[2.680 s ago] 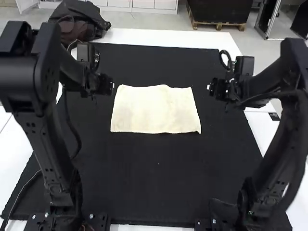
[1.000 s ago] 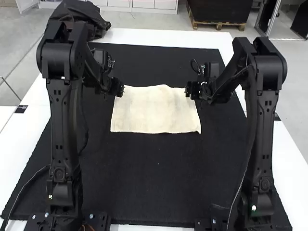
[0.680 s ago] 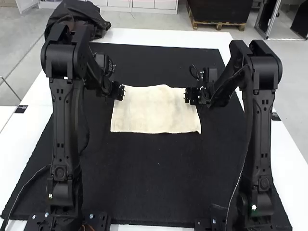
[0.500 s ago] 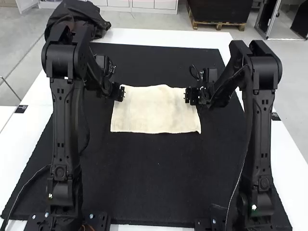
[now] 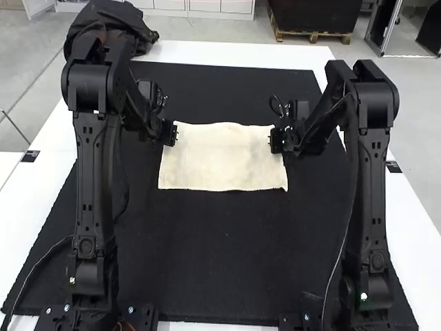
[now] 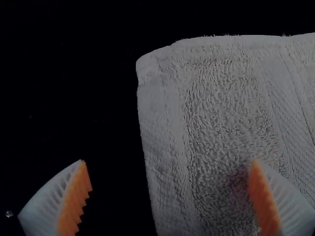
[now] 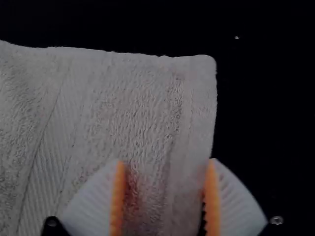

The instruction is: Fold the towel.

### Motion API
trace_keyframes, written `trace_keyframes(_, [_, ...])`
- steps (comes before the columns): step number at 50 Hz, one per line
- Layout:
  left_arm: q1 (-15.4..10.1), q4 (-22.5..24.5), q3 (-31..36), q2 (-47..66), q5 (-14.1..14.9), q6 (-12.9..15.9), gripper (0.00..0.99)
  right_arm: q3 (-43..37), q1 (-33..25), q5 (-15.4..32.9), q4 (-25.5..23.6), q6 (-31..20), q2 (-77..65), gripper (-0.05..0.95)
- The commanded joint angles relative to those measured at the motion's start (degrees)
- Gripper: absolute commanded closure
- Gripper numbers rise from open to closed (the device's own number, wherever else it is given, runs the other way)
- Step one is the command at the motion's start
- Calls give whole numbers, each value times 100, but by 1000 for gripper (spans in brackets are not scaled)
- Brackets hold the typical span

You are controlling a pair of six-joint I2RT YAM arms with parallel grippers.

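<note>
While the left arm (image 5: 89, 186) stands at the lower left of the frame and the right arm (image 5: 372, 186) at the lower right, a broad stretch of black mat (image 5: 227, 262) runs between them, right up to the lower edge of the towel (image 5: 224, 160). And there it lies, flat, just above centre, upper edge a touch wavy! Left gripper (image 5: 176, 133), by the towel's upper left corner: fingers spread wide, one over the cloth, one past its side edge, nothing gripped. Right gripper (image 5: 270, 140), near the upper right corner: fingers partway apart, one over the cloth, one right at its side edge, nothing gripped. Beyond, more mat, then white table (image 5: 241, 54), dark bag (image 5: 114, 27) upper left.
</note>
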Motion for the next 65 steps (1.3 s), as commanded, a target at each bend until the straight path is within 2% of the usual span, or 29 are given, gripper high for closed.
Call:
trace_keyframes(1, [6, 35, 117, 138, -21, 62, 439, 75, 2, -137, -25, -120, 171, 730])
trace_keyframes(9, [-3, 342, 12, 138, -21, 62, 875, 111, -7, -190, -33, -137, 241, 693])
trace_keyframes(12, [-3, 404, -15, 147, -21, 62, 972, 111, -7, -190, -25, -129, 268, 664])
trace_keyframes(24, [15, 386, -15, 138, -3, 62, 970, 67, -25, 21, 28, -216, 364, 611])
trace_keyframes(25, [15, 386, -24, 138, -3, 54, 970, 40, -42, 48, 99, -181, 373, 630])
trace_keyframes(26, [15, 404, -24, 138, 5, 62, 970, 40, -51, 56, 116, -102, 373, 693])
trace_keyframes(27, [15, 404, -24, 138, 5, 62, 970, 49, -77, 21, 116, -32, 391, 811])
trace_keyframes(30, [15, 404, -24, 147, 41, 62, 970, 49, -139, 13, 125, -6, 444, 856])
trace_keyframes(32, [15, 404, -15, 138, 32, 71, 969, 32, -156, 13, 134, 3, 461, 923])
trace_keyframes(35, [6, 386, -6, 147, 32, 71, 939, 5, -174, -23, 134, -14, 461, 918])
trace_keyframes(39, [24, 404, 12, 147, 41, 54, 790, -56, -174, -23, 195, -23, 452, 920])
trace_keyframes(44, [15, 386, 20, 147, 32, 27, 377, -100, -174, -40, 204, 3, 444, 920])
trace_keyframes(49, [6, 342, 20, 147, 32, 45, 87, -162, -174, -75, 222, 12, 444, 920])
trace_keyframes(52, [-3, 307, 12, 147, 32, 54, 39, -188, -174, -75, 222, 12, 444, 920])
trace_keyframes(65, [-3, 342, -68, 305, 32, 62, 39, -259, -183, -119, 345, 30, 444, 920])
